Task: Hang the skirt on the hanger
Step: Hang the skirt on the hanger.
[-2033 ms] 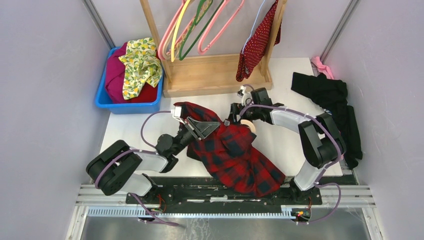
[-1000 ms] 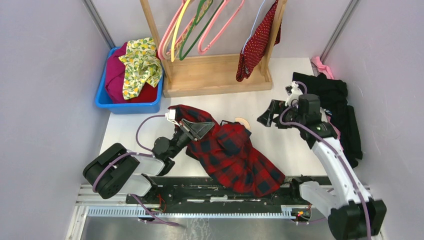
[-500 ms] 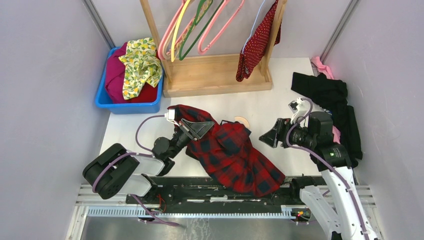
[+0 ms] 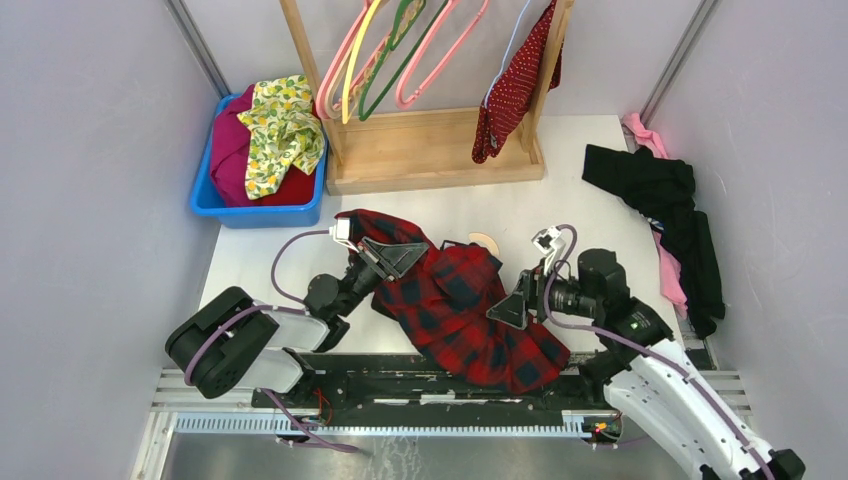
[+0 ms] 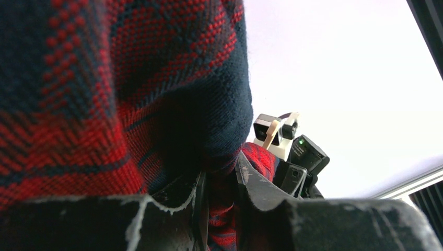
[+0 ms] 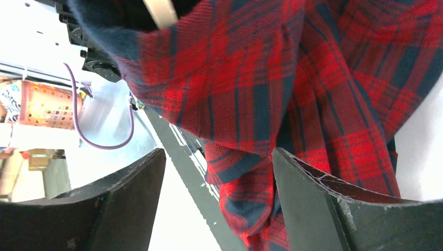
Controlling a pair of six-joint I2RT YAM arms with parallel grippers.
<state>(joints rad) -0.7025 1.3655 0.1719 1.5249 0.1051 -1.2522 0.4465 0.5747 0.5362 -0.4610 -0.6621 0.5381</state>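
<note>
Far right, on wooden rack (image 4: 430,150): dark-red white-dotted cloth skirt (image 4: 512,90) draped on thin lilac-blue wire hanger (image 4: 509,48). Left end effector (image 4: 388,256) clamped on red-black plaid garment (image 4: 470,320), mid-worktop (image 4: 560,200). Right end effector (image 4: 508,310) apart, over garment's near-right folds.

One plaid garment (image 4: 470,320), one dotted skirt (image 4: 512,90), one wooden rack (image 4: 430,152), one bin (image 4: 205,203) (blue).

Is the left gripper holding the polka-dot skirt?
No, in the left wrist view the left gripper is pinched shut on the red-and-black plaid garment, not on dotted cloth.
</note>
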